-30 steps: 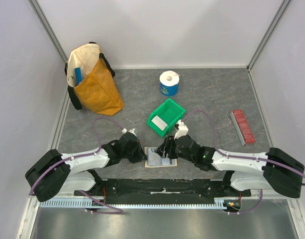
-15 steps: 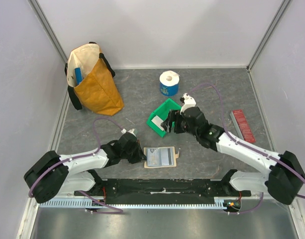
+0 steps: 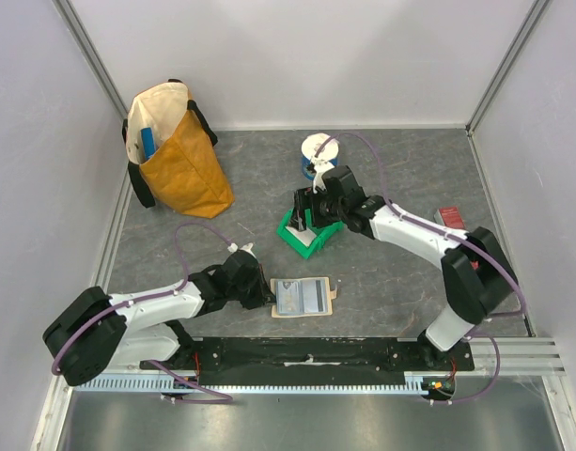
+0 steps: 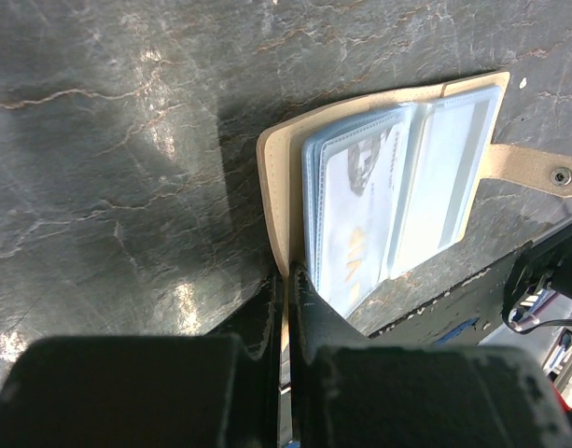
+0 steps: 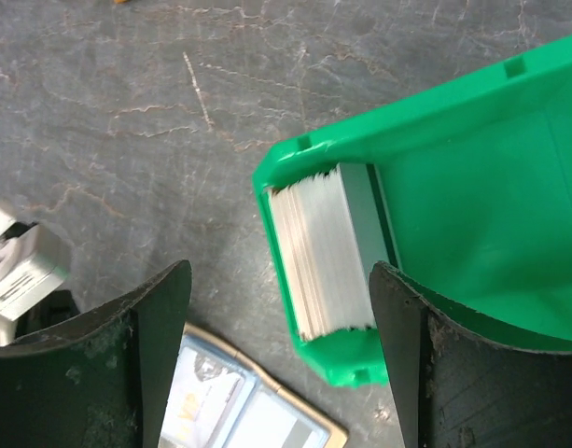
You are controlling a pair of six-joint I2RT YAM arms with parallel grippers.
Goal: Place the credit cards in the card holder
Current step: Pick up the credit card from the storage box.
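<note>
One card holder [image 4: 277, 177] pinched by left gripper [image 4: 287, 280].

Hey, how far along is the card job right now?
Done: at least one card sits in a clear pocket of the open card holder. In hand: the left gripper pinches the holder's cover; the right gripper hangs open over the green bin. Left: the stack of cards in that bin.

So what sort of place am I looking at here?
Probably a robotics lab test cell: white panel walls box in a grey table, and a left arm and right arm are bolted to a rail at its edge.
</note>
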